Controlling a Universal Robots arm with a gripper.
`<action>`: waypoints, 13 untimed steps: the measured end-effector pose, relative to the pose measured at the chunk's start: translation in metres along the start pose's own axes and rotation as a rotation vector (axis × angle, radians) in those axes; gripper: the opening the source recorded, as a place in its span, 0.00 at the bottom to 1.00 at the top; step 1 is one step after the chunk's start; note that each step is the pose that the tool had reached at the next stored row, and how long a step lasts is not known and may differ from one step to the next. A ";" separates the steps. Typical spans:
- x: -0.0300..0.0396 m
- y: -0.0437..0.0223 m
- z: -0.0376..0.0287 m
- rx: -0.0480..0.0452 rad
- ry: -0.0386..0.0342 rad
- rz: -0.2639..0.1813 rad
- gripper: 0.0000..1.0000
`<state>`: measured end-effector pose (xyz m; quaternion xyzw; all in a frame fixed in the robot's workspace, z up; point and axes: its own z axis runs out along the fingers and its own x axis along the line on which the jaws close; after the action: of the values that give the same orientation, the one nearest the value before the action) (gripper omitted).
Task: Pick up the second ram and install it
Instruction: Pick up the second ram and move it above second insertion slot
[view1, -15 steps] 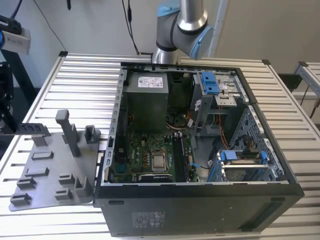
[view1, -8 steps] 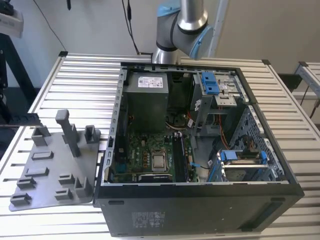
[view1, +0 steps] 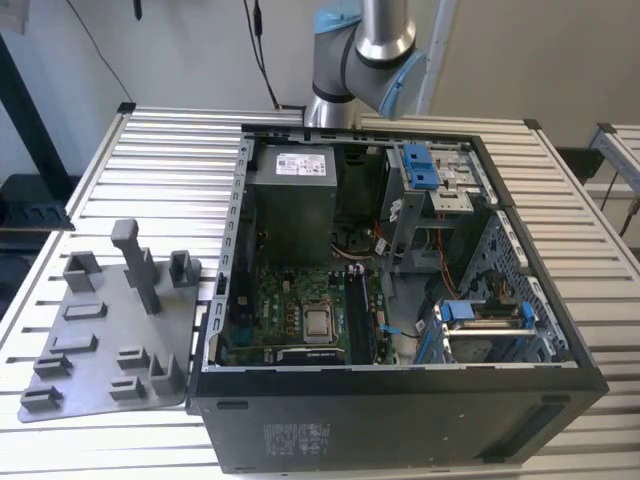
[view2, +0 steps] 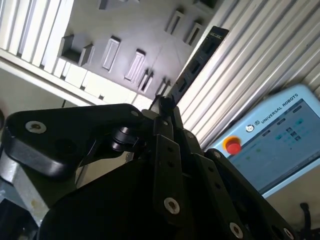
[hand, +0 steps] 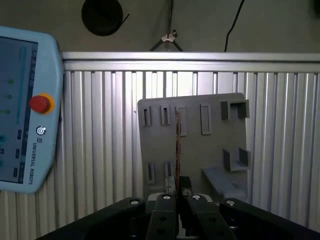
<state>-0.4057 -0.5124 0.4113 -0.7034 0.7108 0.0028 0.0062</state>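
**A:** Exterior view first. What's there?

**B:** An open case (view1: 400, 420) lies on the slatted table (view1: 160, 150). Its motherboard (view1: 300, 300) faces up, with a power supply (view1: 292, 200) next to it inside. Just beside the case, toward the exterior view's left, sits a grey tray (view1: 110, 330) with raised slots and a post. The arm (view1: 365, 50) stands at the far side of the case.

**A:** And the ram?

**B:** In the second wrist view, the ram (view2: 197, 60) juts out from the jaws. It is a long dark strip with chips along it. It slants across the tray's edge, with the table's ribs beyond it.

**A:** How do the jaws stand?

**B:** They come together on the near end of the ram and pinch it. The rest of the stick hangs free past them.

**A:** Anything else in that view?

**B:** A pendant (view2: 280, 135) with a red button (view2: 233, 146) lies on the table, apart from the tray.

**A:** First wrist view?

**B:** Here the ram shows edge-on, as a thin line running out from the jaws. It crosses the tray's flat face between two rows of slots. The jaws close on its end from both sides, with nothing but the ram between them.

**A:** Is the ram touching the tray?

**B:** I cannot tell. It lies in front of the tray, and the gap between them doesn't show. The pendant lies flat on the ribs, well apart from the tray.
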 end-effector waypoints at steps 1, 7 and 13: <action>0.0000 0.0000 -0.0026 0.0001 -0.0001 0.000 0.14; -0.0002 0.0000 -0.0120 0.0001 -0.0015 0.000 0.14; -0.0002 -0.0013 -0.0144 0.0000 -0.0028 0.000 0.14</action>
<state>-0.4045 -0.5124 0.4257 -0.7034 0.7107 0.0038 0.0072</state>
